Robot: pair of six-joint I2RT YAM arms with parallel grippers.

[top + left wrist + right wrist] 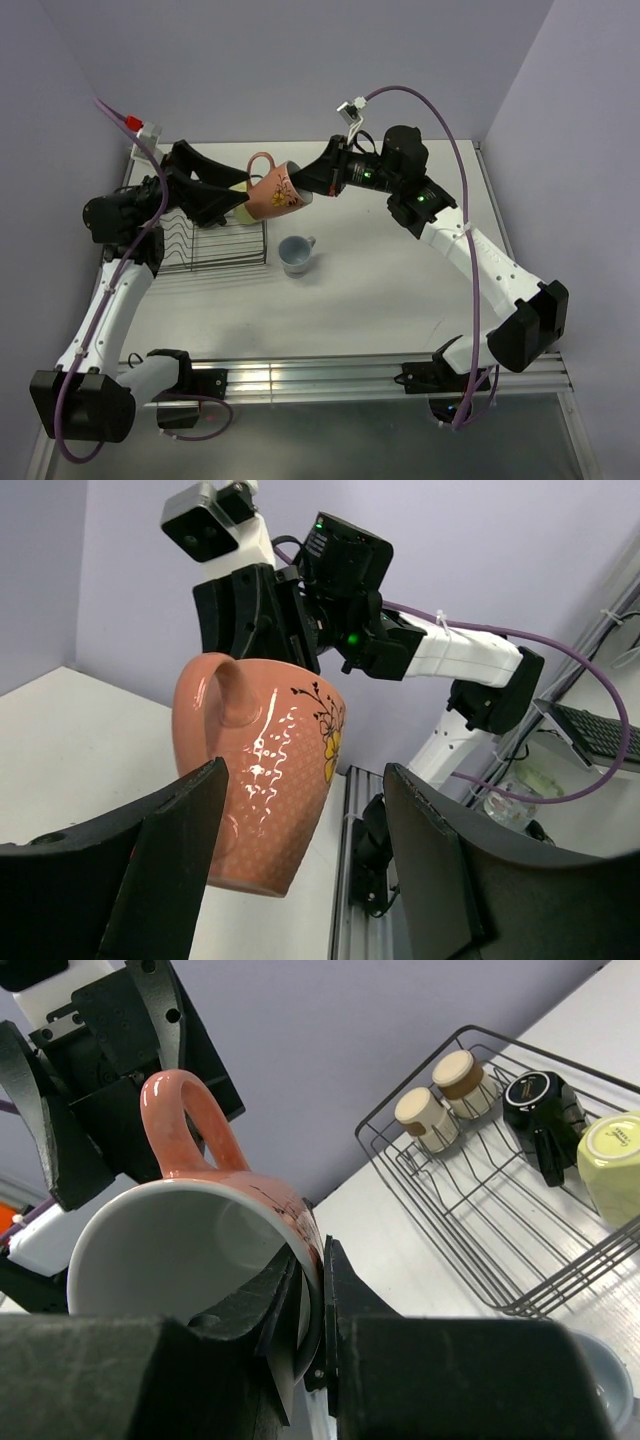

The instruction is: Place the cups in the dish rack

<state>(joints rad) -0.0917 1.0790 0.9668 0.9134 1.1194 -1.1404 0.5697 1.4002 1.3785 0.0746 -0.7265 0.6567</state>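
Right jaws clamped on pink cup (275, 192) rim, one finger inside, cup in mid-air; left jaws spread wide, flanking its body, rack (480, 1222) beneath them. Seat left squarely, clear of handle, before right lets go

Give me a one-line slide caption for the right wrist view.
Right gripper pinches the pink mug by its rim, partly loaded dish rack beyond.
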